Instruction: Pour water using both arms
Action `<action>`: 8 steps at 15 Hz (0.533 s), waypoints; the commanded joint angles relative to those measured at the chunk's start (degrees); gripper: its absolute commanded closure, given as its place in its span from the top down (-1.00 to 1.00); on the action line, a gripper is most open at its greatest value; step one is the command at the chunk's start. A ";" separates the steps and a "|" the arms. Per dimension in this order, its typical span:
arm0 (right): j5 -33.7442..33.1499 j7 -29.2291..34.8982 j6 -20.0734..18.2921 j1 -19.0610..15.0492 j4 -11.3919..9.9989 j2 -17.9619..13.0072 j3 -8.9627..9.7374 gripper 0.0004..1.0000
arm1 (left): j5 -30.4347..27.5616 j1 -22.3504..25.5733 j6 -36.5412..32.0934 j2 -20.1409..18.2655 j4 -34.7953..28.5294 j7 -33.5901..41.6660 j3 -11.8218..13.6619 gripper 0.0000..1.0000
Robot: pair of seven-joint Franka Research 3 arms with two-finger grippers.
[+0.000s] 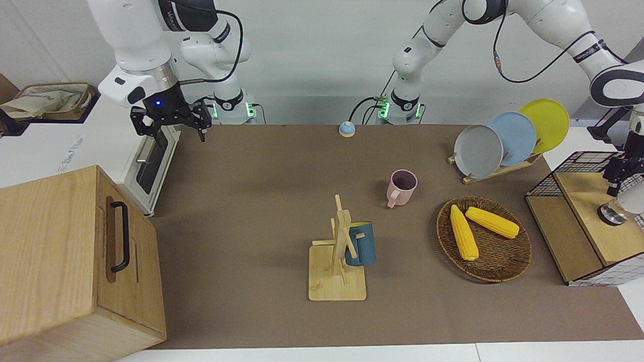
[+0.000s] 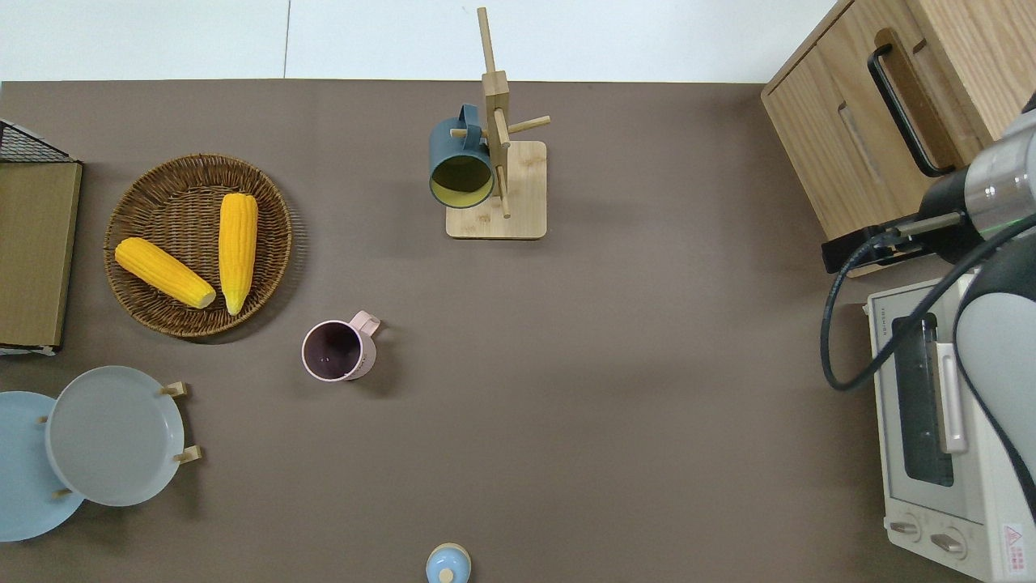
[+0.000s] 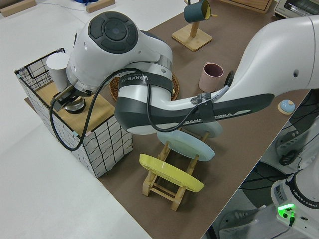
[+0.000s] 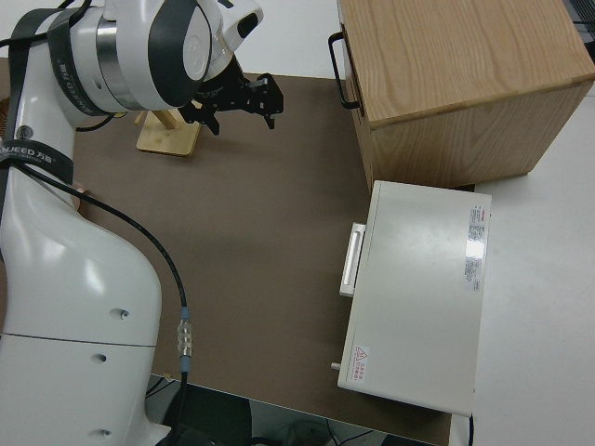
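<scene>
left hand (image 1: pixel 618 177): down on a white cup (image 1: pixel 625 201) standing on the wooden top of a wire basket (image 1: pixel 578 166) at the left arm's edge of the surface; can't tell if the fingers are pinching it
white cup: upright, metal base on the basket's wooden top, seen in front and left side views
right hand (image 1: pixel 171 123): fingers spread, holding nothing, up in the air by the toaster oven (image 1: pixel 151 166) at the right arm's edge
toaster oven: white, door shut, beside a wooden cabinet (image 1: pixel 75 256) with a black handle, cabinet at the corner farther from the robots
surface (image 1: pixel 251 201): brown mat over the middle
pink mug (image 1: pixel 401 187): upright, mid-surface, handle toward the edge farther from the robots
blue mug (image 1: pixel 361 244): hung on a wooden mug rack (image 1: pixel 336 261), near the edge farther from the robots
wicker tray (image 1: pixel 484 239): two corn cobs (image 1: pixel 463 232) in it, between pink mug and wire basket
plate rack (image 1: pixel 495 168): grey, blue and yellow plates on edge, near the left arm's base
small blue bell (image 1: pixel 346 129): at the edge nearest the robots, between the two arm bases
</scene>
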 commanded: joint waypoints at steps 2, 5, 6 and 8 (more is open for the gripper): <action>0.90 -0.46 -0.69 -0.36 -0.06 -0.53 0.06 0.97 | 9.88 0.09 -16.43 -2.34 3.97 -8.45 0.53 1.00; 0.90 -0.46 -0.69 -0.36 -0.06 -0.53 0.06 0.97 | 14.54 -0.09 -26.31 -3.92 5.73 -10.57 0.44 1.00; 0.90 -0.46 -0.69 -0.36 -0.06 -0.53 0.06 0.98 | 14.72 -0.17 -28.07 -4.89 5.74 -11.80 0.36 1.00; 0.90 -0.46 -0.69 -0.36 -0.06 -0.53 0.06 0.97 | 15.07 -0.70 -30.71 -7.08 5.74 -13.74 0.01 1.00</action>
